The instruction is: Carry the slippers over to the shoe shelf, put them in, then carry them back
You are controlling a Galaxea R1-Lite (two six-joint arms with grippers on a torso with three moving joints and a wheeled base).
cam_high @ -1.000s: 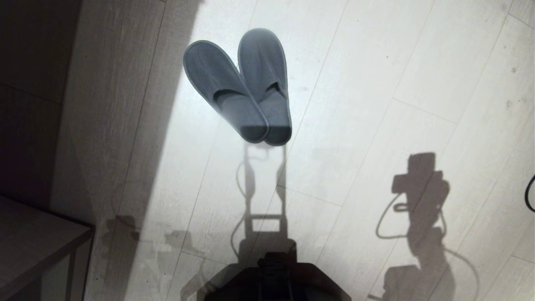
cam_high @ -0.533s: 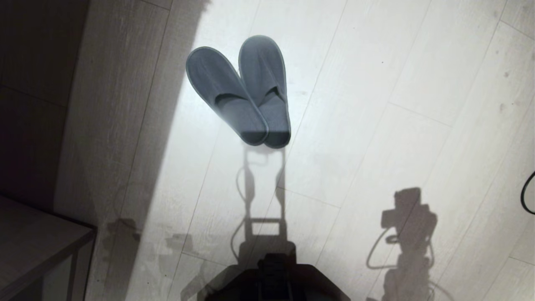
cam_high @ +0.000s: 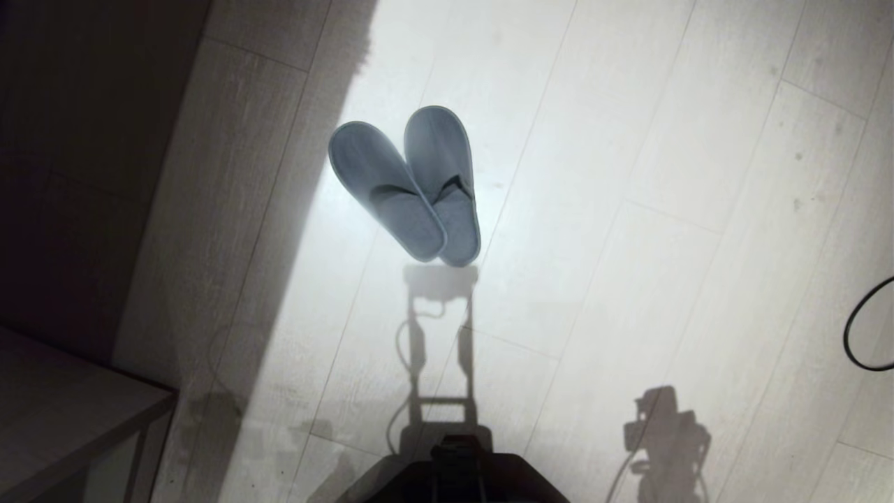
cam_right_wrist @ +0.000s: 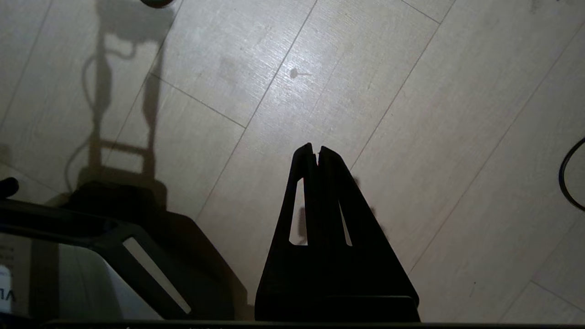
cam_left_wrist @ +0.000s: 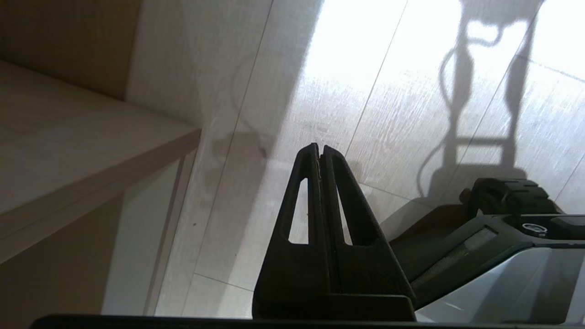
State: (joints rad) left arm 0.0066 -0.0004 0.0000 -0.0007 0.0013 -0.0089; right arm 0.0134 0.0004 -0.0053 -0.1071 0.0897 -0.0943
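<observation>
Right claw (cam_right_wrist: 316, 153): I see its fingers pressed together, empty, over bare floor (cam_right_wrist: 411, 91).
Left claw (cam_left_wrist: 319, 151): likewise closed, empty, parked beside the bench (cam_left_wrist: 68, 151).
Slippers (cam_high: 412, 188): together on the floor, ahead of me.
Change: slippers sit lower and smaller than a second ago; my view shifted, they didn't.
Meaning: I judge nothing picked up yet.

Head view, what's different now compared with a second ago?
Mostly the camera moved: the whole floor scene slid down the picture, so the slippers only seem lower. They lie as before, heels touching, toes splayed. The right arm's shadow dropped toward the bottom edge. Nothing was taken or released: the left gripper and right gripper are shut and empty.
</observation>
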